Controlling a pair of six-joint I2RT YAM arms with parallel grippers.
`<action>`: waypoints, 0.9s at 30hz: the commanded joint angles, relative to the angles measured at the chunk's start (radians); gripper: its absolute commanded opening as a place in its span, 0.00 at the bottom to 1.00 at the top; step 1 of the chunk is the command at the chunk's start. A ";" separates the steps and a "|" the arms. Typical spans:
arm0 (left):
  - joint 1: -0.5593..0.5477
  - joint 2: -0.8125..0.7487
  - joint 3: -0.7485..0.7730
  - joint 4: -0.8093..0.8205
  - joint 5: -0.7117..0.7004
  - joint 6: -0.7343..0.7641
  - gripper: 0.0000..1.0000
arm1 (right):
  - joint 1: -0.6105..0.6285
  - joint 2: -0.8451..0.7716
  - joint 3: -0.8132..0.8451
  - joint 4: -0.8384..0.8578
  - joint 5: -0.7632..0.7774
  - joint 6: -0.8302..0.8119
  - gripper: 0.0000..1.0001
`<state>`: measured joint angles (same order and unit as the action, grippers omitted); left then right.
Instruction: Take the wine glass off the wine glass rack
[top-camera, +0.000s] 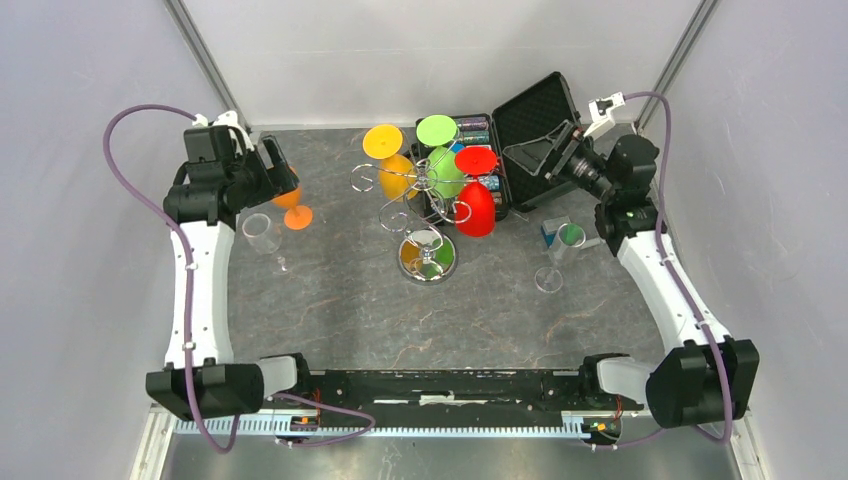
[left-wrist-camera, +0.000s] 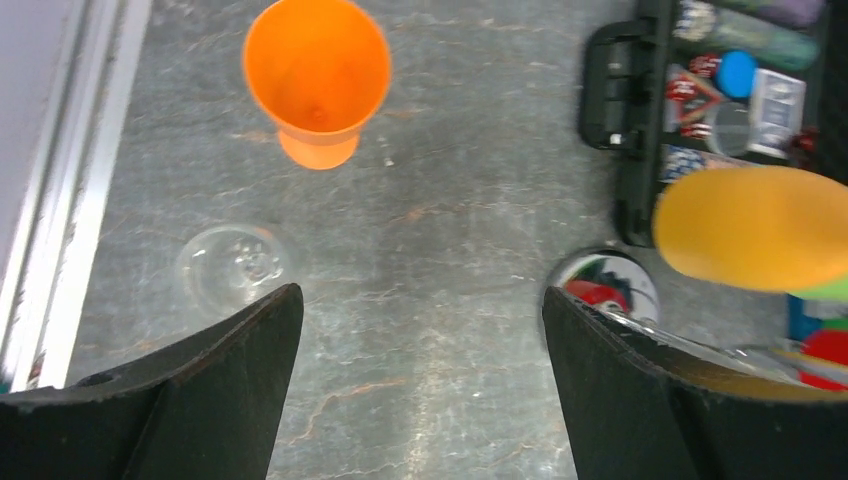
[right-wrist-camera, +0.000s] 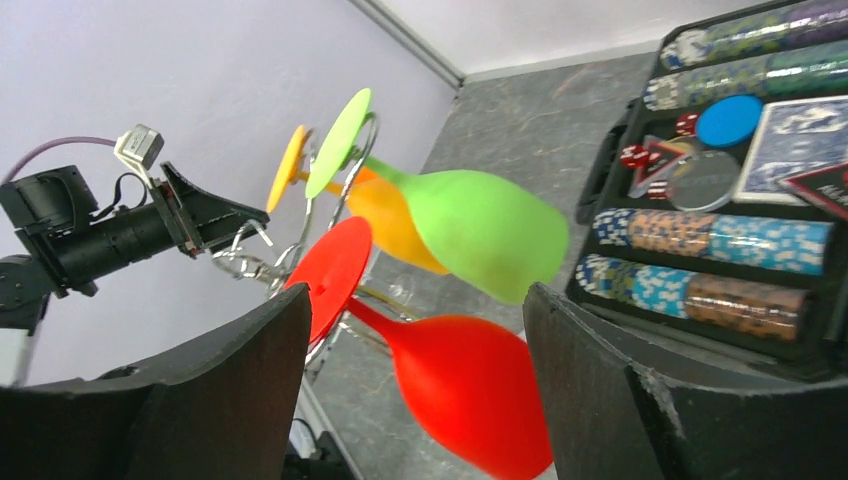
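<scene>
The wine glass rack (top-camera: 428, 200) sits mid-table (top-camera: 330, 300), with three glasses hanging on it. Seen from above, the yellow glass (top-camera: 392, 165) is at 11 o'clock of the pole, the green glass (right-wrist-camera: 480, 230) at 1 o'clock and the red glass (right-wrist-camera: 460, 385) at 3 o'clock. My left gripper (left-wrist-camera: 420, 300) is spread wide with nothing between the fingers. It hovers near an orange glass (left-wrist-camera: 318, 75) that stands upright on the table at 9 o'clock of the rack, with a clear glass (left-wrist-camera: 232, 265) just beside it. My right gripper (right-wrist-camera: 415, 292) is also spread wide and empty. It is out at 2 o'clock of the rack, in front of the open black case (top-camera: 530, 110), aimed at the red and green bowls and touching neither. I judge the step in hand to be the right arm's approach to the red glass, the nearest one to it. To do it well, I should come in low so the fingers straddle the red bowl only and stay clear of the green bowl at its 11 o'clock. I should close softly, since the bowl is round and could slip. The foot should then slide out along the wire arm towards its open end, not pull straight up, or the rack may tip. I cannot tell from here which way that arm opens.
</scene>
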<state>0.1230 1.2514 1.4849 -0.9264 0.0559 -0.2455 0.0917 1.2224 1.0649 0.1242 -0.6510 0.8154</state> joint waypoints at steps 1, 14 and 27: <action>0.003 -0.085 0.029 0.089 0.206 -0.018 0.93 | 0.024 -0.056 -0.061 0.213 -0.020 0.185 0.81; 0.002 -0.193 -0.108 0.272 0.429 -0.099 0.94 | 0.138 0.028 0.034 0.053 0.073 0.171 0.62; 0.003 -0.203 -0.135 0.285 0.438 -0.093 0.95 | 0.162 0.057 0.097 0.026 0.137 0.165 0.15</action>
<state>0.1226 1.0691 1.3548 -0.6861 0.4603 -0.3195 0.2497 1.2781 1.1069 0.1402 -0.5381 0.9836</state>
